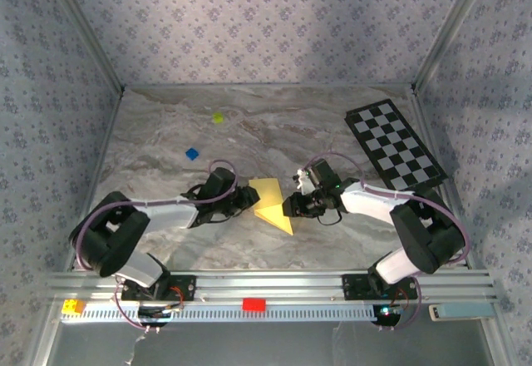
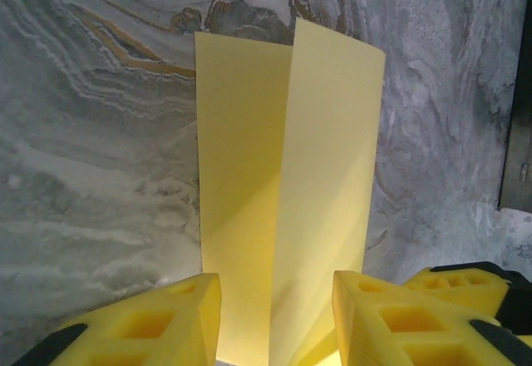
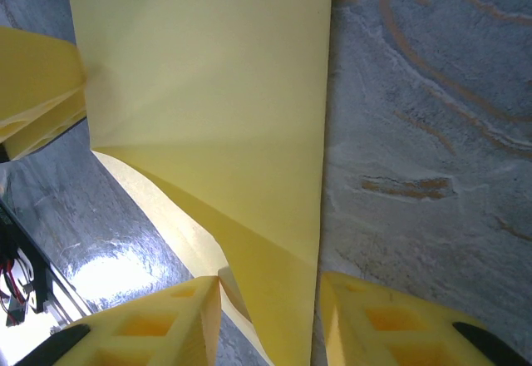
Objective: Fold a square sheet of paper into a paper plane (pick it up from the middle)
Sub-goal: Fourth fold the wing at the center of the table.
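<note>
Yellow, partly folded, the square sheet of paper [image 1: 268,202] lies on the marble-patterned table [image 1: 166,133], midway between its left and right edges and somewhat closer to the near edge than the far one. The left gripper [image 1: 247,198] meets it from the left side and the right gripper [image 1: 293,206] from the right, so the sheet sits directly between the two. I judge neither arm to be the nearer. In the left wrist view the crease [image 2: 283,216] runs straight away from that gripper, and the near end of the sheet passes into the gap between its fingers [image 2: 174,320]. In the right wrist view a narrowing end of the sheet [image 3: 208,91] likewise descends between that gripper's fingers [image 3: 407,324]. Both pairs of jaws stand partly apart with paper in the gap. I cannot tell whether either pair bears on the paper. The coming move depends on that alignment, since any squeeze of the left gripper acts across the crease rather than along it.
</note>
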Controlling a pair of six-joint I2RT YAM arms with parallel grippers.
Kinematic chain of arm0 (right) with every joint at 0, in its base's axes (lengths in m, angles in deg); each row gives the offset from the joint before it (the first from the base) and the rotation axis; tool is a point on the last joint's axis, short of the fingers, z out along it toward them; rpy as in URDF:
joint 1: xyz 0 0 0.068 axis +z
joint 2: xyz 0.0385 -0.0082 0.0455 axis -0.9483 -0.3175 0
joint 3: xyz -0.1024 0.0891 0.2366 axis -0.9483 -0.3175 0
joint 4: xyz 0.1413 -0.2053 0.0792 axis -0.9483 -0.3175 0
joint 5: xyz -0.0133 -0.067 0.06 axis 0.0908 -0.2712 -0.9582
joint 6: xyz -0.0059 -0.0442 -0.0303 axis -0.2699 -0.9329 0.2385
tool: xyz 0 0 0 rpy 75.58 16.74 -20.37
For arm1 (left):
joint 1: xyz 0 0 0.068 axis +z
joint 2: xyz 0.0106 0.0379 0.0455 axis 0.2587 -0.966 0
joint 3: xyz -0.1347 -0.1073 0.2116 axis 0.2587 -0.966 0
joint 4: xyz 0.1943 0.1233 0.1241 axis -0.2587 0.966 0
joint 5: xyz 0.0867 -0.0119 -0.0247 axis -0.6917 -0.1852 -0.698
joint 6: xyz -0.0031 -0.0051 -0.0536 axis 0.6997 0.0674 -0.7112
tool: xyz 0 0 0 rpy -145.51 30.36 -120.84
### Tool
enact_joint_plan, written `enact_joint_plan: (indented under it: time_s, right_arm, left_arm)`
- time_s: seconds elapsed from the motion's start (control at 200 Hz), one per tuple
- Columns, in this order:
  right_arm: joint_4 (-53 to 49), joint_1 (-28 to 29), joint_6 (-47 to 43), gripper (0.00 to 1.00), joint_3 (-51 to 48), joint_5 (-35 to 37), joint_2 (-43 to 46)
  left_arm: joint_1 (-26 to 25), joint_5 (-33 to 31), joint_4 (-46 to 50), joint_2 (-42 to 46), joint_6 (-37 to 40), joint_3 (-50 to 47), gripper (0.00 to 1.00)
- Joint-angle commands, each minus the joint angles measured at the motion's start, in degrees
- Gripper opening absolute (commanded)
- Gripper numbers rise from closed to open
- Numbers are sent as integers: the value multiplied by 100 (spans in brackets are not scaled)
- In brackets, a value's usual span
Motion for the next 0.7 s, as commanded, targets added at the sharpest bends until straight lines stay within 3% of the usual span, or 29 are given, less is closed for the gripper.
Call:
enact_joint_plan:
  time_s: [0.0,0.24,0.6,0.695]
  right_arm:
    - [22,-10,67,37,-71,75,92]
    - [78,-9,94,37,-116,60,101]
    - [83,-17,69,37,-225,153,211]
    - [39,-34,41,37,-212,140,217]
  left_arm:
    - [25,257,-381,-142,9,143,36]
    - [60,322,-442,-266,19,206,27]
    - [88,503,-910,-638,-89,259,23]
    - [117,571,-1107,-761,-162,253,16]
